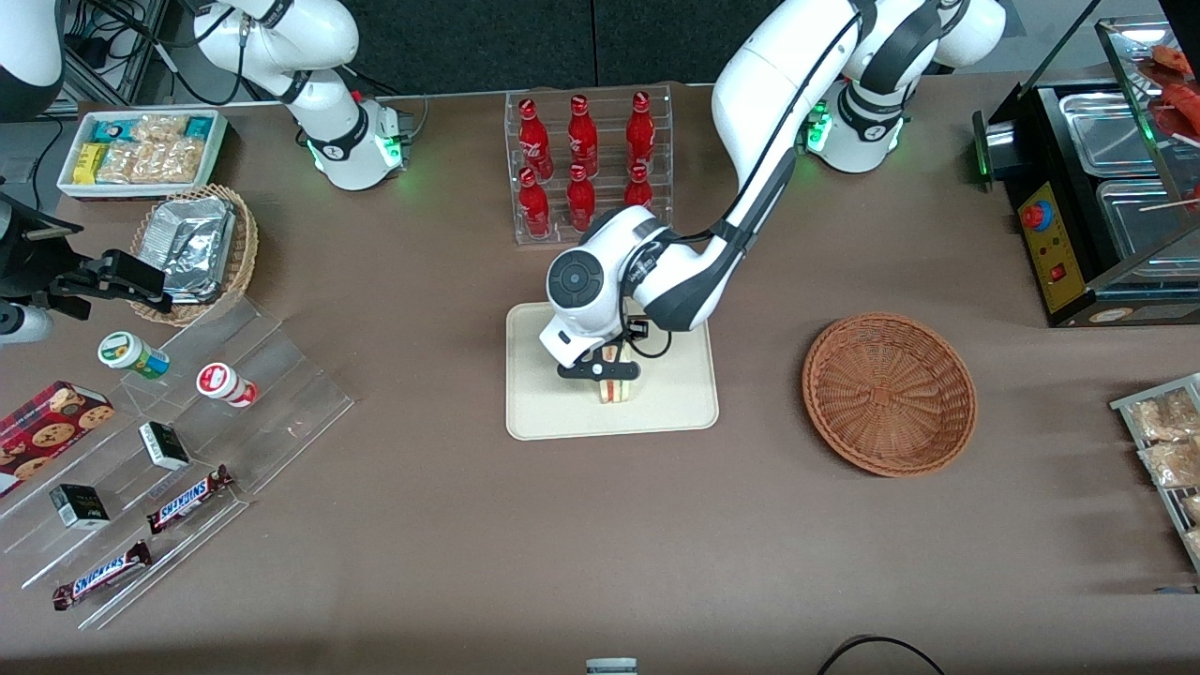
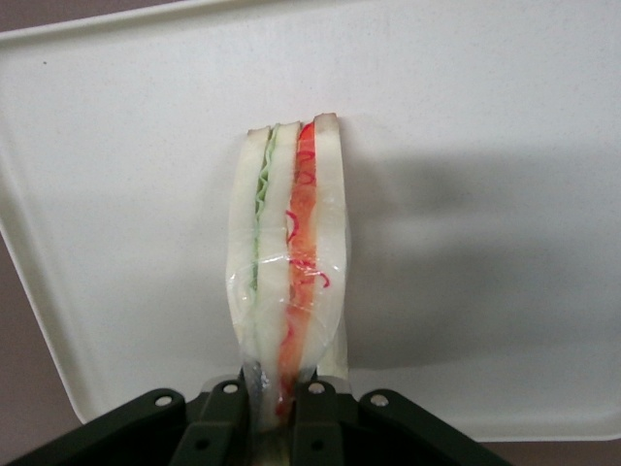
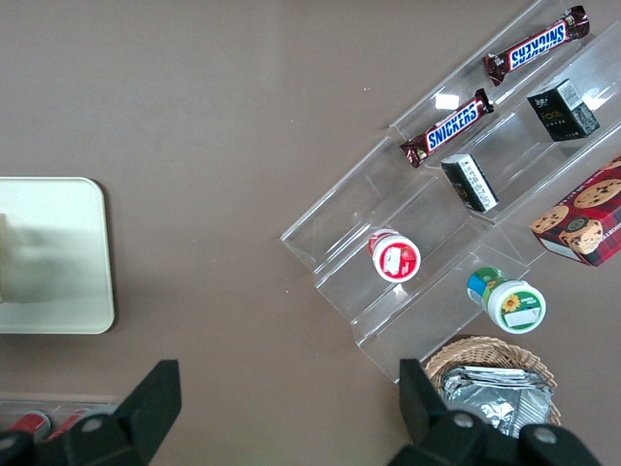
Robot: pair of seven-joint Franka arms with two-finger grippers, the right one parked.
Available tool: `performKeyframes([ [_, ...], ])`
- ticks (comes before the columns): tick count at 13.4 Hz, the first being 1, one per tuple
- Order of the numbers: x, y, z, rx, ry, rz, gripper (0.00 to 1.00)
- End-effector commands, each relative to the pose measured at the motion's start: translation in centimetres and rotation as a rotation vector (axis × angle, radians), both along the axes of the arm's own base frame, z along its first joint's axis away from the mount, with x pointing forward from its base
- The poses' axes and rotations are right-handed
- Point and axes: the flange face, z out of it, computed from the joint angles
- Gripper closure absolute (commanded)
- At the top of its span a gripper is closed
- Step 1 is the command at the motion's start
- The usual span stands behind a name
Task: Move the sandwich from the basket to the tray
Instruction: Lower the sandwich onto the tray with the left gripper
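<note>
The left arm's gripper (image 1: 611,371) pinches the wrapped sandwich (image 2: 289,257) upright, low over the cream tray (image 1: 675,412); the wicker basket (image 1: 889,394) sits empty. Placing step: next, open and lift away.

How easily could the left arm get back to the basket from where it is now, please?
Probably easily: the gripper is shut on the sandwich over the tray, and the bare tabletop between it and the basket holds nothing.

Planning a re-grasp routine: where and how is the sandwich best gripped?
Grip the sandwich across its flat bread faces, coming from above, as the gripper does now over the tray: the wedge stands on edge, so its narrow width fits between the fingers.
</note>
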Motion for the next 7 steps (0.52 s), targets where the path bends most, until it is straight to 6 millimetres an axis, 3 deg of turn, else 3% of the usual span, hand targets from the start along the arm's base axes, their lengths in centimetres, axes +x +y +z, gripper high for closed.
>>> performKeyframes([
  [1,-0.25,-0.01,-0.29,0.01,-0.021,-0.01,0.61],
  [2,-0.24,-0.03,-0.28,0.008,-0.022,-0.012,0.01],
  [7,-0.11,-0.01,0.56,0.007,-0.028,-0.002,0.0],
])
